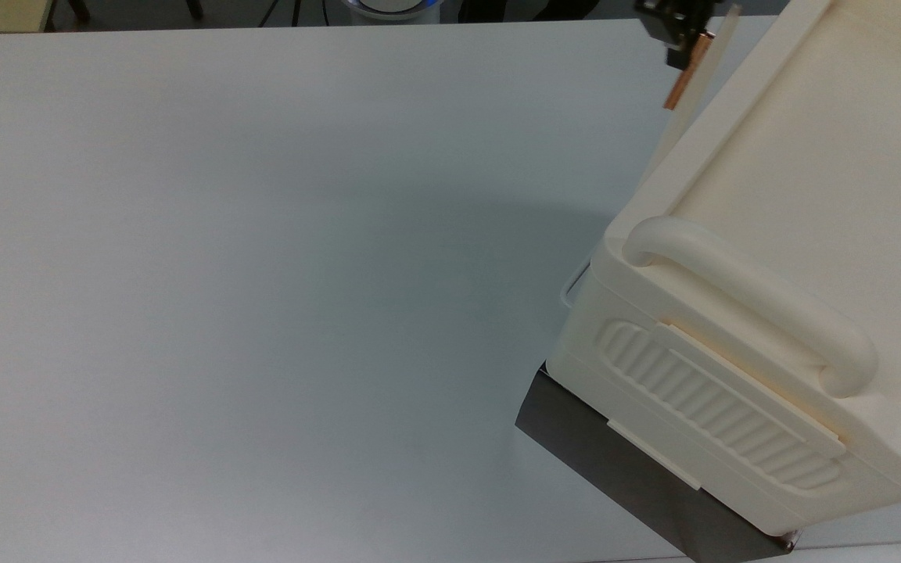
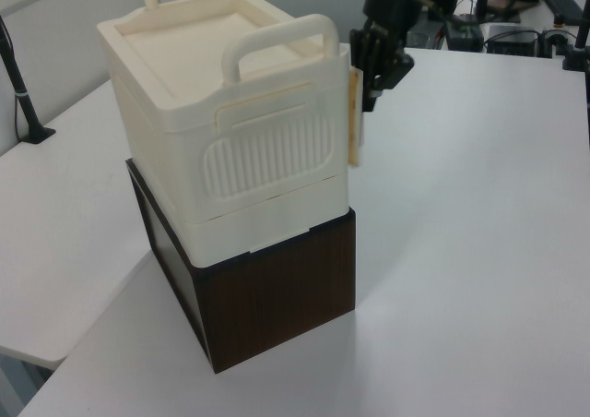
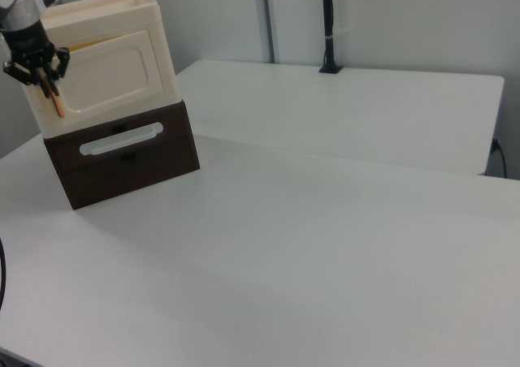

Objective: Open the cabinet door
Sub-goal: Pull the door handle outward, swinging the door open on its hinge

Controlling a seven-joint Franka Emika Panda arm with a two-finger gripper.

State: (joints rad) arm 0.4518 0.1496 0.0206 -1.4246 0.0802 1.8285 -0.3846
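Surface: a plain white bench (image 1: pixel 263 274), bare over most of its top; a second white bench (image 3: pixel 366 107) butts against it in the right view, with pale wall panels and a dark clamped pole (image 3: pixel 328 26) behind. In the left view, monitors and cables crowd the 1 o'clock corner.

Item 1: the cream cabinet (image 2: pixel 221 131), a moulded plastic box with two thick rounded top handles (image 1: pixel 748 301) and a ribbed side panel (image 2: pixel 267 154). It stands on a dark wood-grain base (image 2: pixel 277 292), which in the right view carries a pale bar pull (image 3: pixel 122 138). In the top view we find the stack at 4 o'clock on the bench.

Item 2: the cabinet door (image 3: pixel 110 71), a flat cream panel with a recessed rounded-rectangle centre and a copper-orange bar handle (image 1: pixel 686 74) at its free edge. We note it standing slightly ajar: the top view shows it edge-on as a thin strip angled off the cabinet front at 1 o'clock, and the left view shows the same edge (image 2: pixel 354 117) standing proud of the box corner. The right view alone shows the door's face.

Item 3: the gripper (image 3: pixel 42 73), black, at the door's handle edge. In the right view the jaws appear to be pinching the copper handle; we see them at the upper end of that bar in the top view (image 1: pixel 681 39).
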